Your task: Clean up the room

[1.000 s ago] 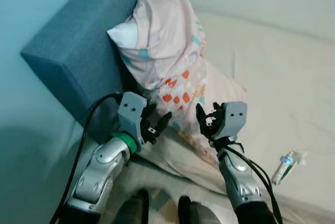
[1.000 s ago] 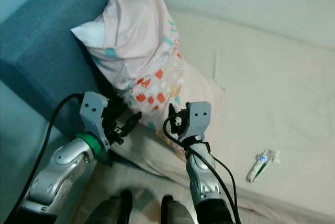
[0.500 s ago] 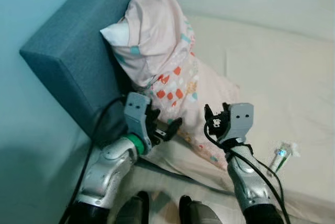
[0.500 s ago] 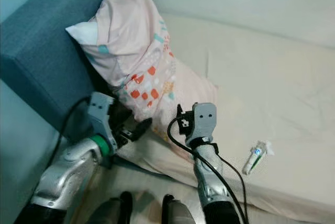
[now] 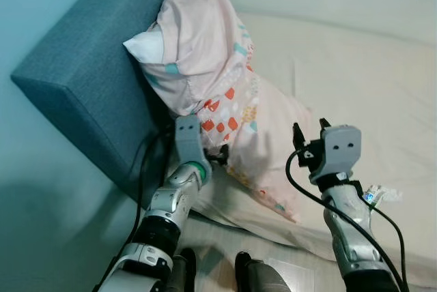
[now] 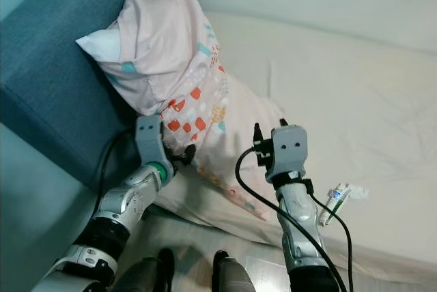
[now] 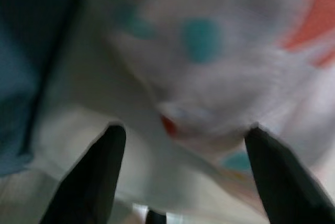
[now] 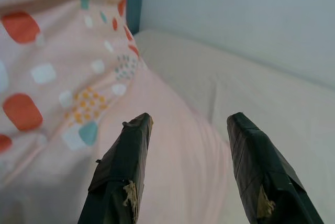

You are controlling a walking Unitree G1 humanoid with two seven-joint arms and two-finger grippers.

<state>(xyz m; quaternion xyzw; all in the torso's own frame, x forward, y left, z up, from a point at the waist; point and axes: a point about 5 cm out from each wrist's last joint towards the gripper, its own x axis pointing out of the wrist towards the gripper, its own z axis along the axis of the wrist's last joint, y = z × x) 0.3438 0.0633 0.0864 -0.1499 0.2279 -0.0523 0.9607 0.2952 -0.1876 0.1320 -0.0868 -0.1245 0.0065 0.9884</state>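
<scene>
You're at the pillow [image 5: 218, 94] grab: both end effectors open, left end effector [image 5: 220, 155] at its lower edge, right end effector [image 5: 308, 138] just beside it; close left next.

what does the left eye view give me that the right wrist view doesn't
Left eye view alone: most of the blue headboard, the left gripper pushed in at the pillow's lower edge, the right arm's grey wrist housing, the robot's feet, and a small tube lying on the mattress beside the right arm.

Right wrist view alone: a close look along the right gripper, its two black fingers spread apart, with worn patches near their base.

Both: the pink patterned pillow and the cream mattress.
</scene>
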